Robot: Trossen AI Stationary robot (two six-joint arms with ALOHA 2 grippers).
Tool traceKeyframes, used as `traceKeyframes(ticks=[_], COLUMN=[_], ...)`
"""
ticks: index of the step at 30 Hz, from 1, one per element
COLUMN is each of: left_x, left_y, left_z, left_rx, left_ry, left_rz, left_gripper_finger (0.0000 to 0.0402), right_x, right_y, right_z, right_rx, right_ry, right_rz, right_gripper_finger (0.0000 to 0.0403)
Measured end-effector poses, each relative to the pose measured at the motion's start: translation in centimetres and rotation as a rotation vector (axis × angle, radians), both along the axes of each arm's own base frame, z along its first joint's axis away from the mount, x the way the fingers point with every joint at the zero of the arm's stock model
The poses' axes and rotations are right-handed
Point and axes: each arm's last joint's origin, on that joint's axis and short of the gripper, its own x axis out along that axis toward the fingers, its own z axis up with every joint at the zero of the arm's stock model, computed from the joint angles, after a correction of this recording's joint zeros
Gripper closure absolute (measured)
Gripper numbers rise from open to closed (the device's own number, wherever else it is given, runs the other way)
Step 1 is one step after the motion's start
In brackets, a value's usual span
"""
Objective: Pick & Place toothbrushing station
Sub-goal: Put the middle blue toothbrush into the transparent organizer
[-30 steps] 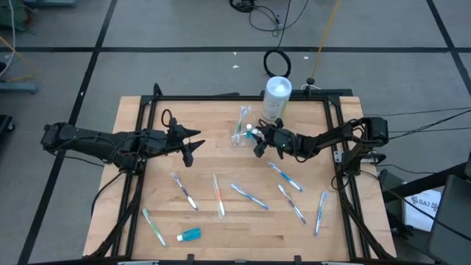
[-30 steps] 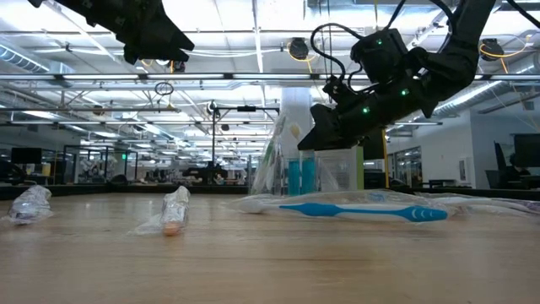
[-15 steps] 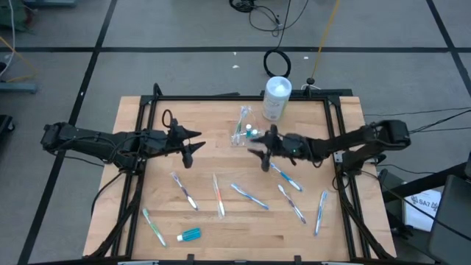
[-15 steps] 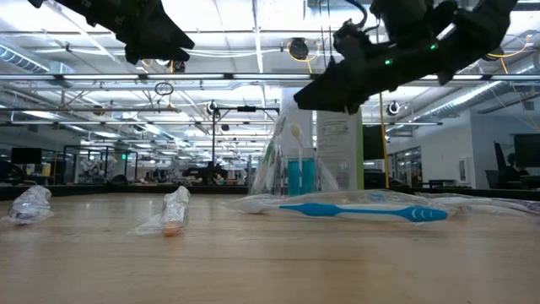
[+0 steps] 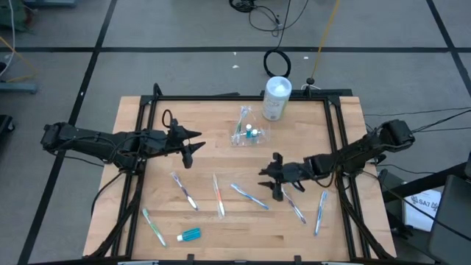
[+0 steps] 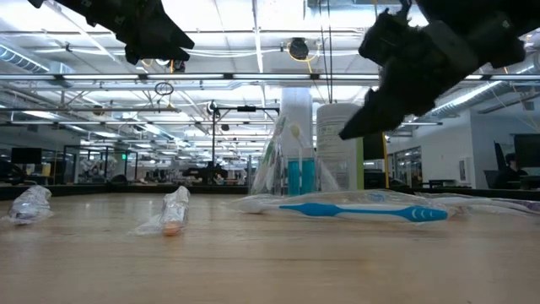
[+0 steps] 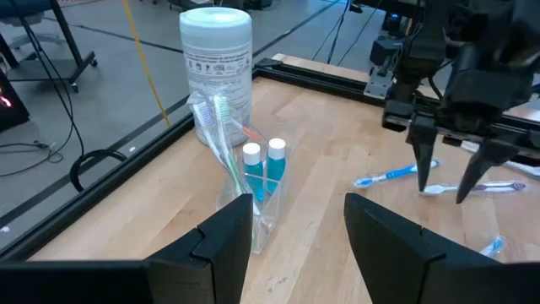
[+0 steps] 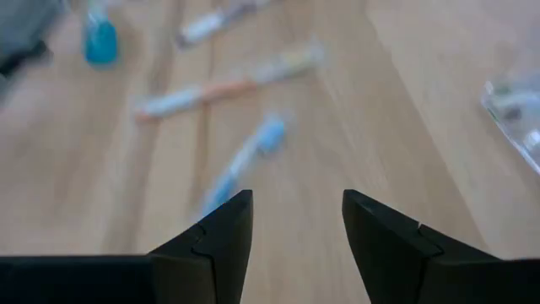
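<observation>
A rigid clear holder (image 5: 245, 133) stands on the table's far middle, holding two blue toothpaste tubes (image 7: 263, 165) and some toothbrushes upright. Several pastel toothbrushes lie flat toward the near side, among them a blue one (image 5: 249, 195) and an orange one (image 5: 218, 195). A third tube (image 5: 190, 235) lies near the front edge. My right gripper (image 5: 269, 182) is open and empty above the table, over the blue toothbrush (image 8: 243, 160); it also shows in the left wrist view (image 7: 451, 173). My left gripper (image 5: 192, 146) is open and empty, above the table left of the holder.
A white cylindrical canister (image 5: 277, 96) stands just beyond the holder at the far edge. More toothbrushes lie at the near right (image 5: 321, 211) and near left (image 5: 154, 226). A black frame (image 5: 140, 169) runs along the table's sides.
My right gripper has gone from beside the holder toward the table's near edge and now hangs over the toothbrushes in the near middle. The holder and the toothbrushes have stayed where they were.
</observation>
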Motion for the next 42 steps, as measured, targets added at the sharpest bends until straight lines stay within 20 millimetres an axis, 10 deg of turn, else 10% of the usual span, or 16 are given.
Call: traceKeyframes(ticks=[24, 42], left_x=[0.0, 0.0], left_y=[0.0, 0.0], left_z=[0.0, 0.0], left_rx=[-0.003, -0.001], left_ry=[0.0, 0.001], left_rz=[0.0, -0.001], left_gripper_finger=[0.0206, 0.0206], right_x=[-3.8, -4.4], right_y=[-2.9, -3.8], right_z=[-4.4, -5.2], right_rx=[-0.036, 0.053], right_ry=[0.366, 0.355], right_rz=[-0.36, -0.473], right_gripper_finger=[0.0188, 0.0378])
